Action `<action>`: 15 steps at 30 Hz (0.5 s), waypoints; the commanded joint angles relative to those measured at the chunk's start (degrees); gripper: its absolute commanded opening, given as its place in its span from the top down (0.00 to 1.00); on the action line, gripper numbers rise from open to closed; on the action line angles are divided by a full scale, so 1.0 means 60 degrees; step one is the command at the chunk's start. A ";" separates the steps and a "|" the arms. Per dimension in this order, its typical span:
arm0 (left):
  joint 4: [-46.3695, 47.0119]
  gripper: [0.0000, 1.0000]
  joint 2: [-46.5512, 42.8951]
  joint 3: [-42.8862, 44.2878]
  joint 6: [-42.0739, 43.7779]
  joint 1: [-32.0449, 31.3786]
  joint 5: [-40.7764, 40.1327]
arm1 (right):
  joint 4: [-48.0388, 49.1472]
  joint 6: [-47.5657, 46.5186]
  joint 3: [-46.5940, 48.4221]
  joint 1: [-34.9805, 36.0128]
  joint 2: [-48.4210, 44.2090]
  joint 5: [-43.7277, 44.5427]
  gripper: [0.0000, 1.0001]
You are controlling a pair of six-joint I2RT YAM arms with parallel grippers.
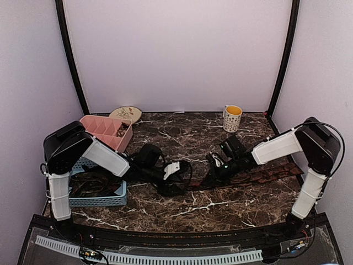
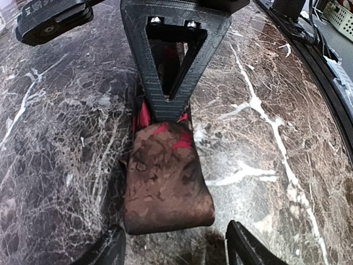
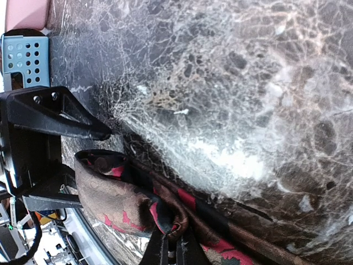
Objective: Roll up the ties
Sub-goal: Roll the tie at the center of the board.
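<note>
Marble table (image 1: 220, 212) carries the tie (image 1: 270, 174) stretched left to right, folded end at centre. My right gripper (image 3: 175, 244) pinches that fold. The left gripper (image 2: 175, 245), jaws spread, faces it head-on, just short of it.

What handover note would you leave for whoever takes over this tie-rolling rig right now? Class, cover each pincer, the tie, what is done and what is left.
Left pincer: open, fingers either side of the tie's folded end, not gripping.
Right pincer: shut on the tie just beyond that fold.
Tie: one end folded over near the middle of the table; the rest lies flat, stretching toward the robot's right.
Done: a first fold only, no coil yet.
Left: roll the whole length. The blue basket holds dark items, too unclear to identify.
</note>
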 commanded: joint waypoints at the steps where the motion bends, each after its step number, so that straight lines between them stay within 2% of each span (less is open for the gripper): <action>1: 0.0765 0.35 -0.0197 -0.0406 -0.0295 0.0040 -0.0221 | 0.0119 -0.0205 -0.0216 -0.0052 0.0182 0.0278 1.00; 10: 0.1821 0.38 0.0387 -0.0271 -0.0608 -0.0110 0.0041 | 0.0134 -0.0237 -0.0315 -0.0067 0.0307 0.0380 1.00; 15: 0.1935 0.51 0.0328 -0.0021 -0.0628 -0.0275 0.0294 | 0.0256 -0.0142 -0.0318 -0.0067 0.0330 0.0305 1.00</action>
